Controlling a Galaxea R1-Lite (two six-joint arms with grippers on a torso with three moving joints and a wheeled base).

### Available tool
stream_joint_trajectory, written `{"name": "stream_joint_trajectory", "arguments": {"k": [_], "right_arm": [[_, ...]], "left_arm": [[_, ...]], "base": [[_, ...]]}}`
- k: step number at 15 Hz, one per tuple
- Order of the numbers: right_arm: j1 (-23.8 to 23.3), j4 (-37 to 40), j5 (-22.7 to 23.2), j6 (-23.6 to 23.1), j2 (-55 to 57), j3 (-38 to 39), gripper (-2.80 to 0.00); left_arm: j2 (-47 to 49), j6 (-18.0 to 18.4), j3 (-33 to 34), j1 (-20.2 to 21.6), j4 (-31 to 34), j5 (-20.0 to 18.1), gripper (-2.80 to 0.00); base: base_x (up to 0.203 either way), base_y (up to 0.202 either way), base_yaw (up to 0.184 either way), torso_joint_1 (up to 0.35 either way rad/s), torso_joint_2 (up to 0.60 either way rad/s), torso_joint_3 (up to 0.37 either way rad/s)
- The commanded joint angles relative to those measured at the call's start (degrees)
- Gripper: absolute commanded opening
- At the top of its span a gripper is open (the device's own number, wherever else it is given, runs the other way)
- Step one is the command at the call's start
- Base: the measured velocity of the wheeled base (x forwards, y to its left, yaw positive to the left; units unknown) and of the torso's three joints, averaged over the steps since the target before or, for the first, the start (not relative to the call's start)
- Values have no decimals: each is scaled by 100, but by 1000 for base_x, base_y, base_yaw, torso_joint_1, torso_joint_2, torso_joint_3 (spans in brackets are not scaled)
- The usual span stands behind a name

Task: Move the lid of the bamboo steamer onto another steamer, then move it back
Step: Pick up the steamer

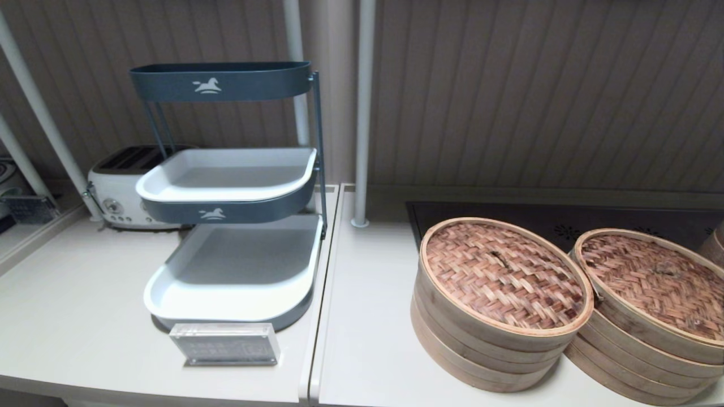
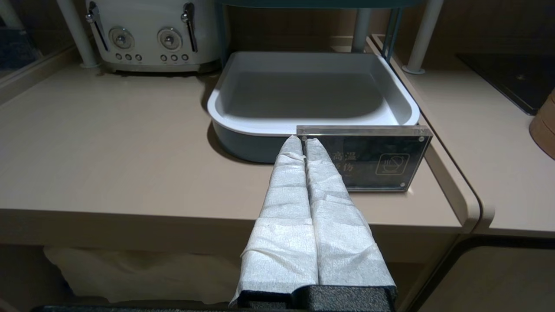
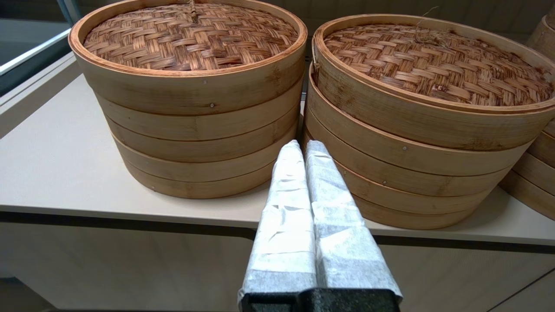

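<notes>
The bamboo steamer lid (image 1: 503, 274), tan-pink weave in a pale hoop, sits on its own stack at the counter's right; the right wrist view shows this bamboo steamer lid (image 3: 190, 37) too. Touching its right side stands another steamer (image 1: 633, 350) under a darker reddish-brown lid (image 1: 656, 285); in the right wrist view this other steamer (image 3: 412, 151) is the nearer one. My right gripper (image 3: 303, 145) is shut and empty, held low off the counter's front edge, aimed at the gap between the two stacks. My left gripper (image 2: 302, 141) is shut and empty, off the front edge before the sign.
A three-tier blue and white tray rack (image 1: 232, 282) stands left of centre with a clear acrylic sign (image 1: 225, 343) in front and a white toaster (image 1: 121, 192) behind. A third bamboo stack (image 1: 714, 244) shows at the far right. A dark hob (image 1: 565, 226) lies behind the steamers.
</notes>
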Motion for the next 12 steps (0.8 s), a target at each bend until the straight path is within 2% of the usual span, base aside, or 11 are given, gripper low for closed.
{"name": "stream_joint_trajectory", "arguments": {"k": [1, 5, 8, 10, 12], "right_arm": [[0, -3, -6, -22, 9, 79, -280], [-9, 6, -15, -39, 0, 50, -280], [-9, 375, -26, -52, 11, -61, -280], [-6, 590, -21, -134, 16, -264, -280], [-3, 958, 7, -135, 71, -1013, -280]], "left_arm": [[-11, 5, 158, 0, -3, -1, -280], [-16, -2, 158, 0, -8, -5, -280], [-11, -1, 158, 0, -3, -9, -280], [-15, 2, 158, 0, -3, 0, -280], [-20, 1, 158, 0, -3, -5, -280]], "base": [[0, 0, 0, 0, 0, 0], [0, 0, 0, 0, 0, 0], [0, 0, 0, 0, 0, 0], [0, 0, 0, 0, 0, 0], [0, 0, 0, 0, 0, 0]]}}
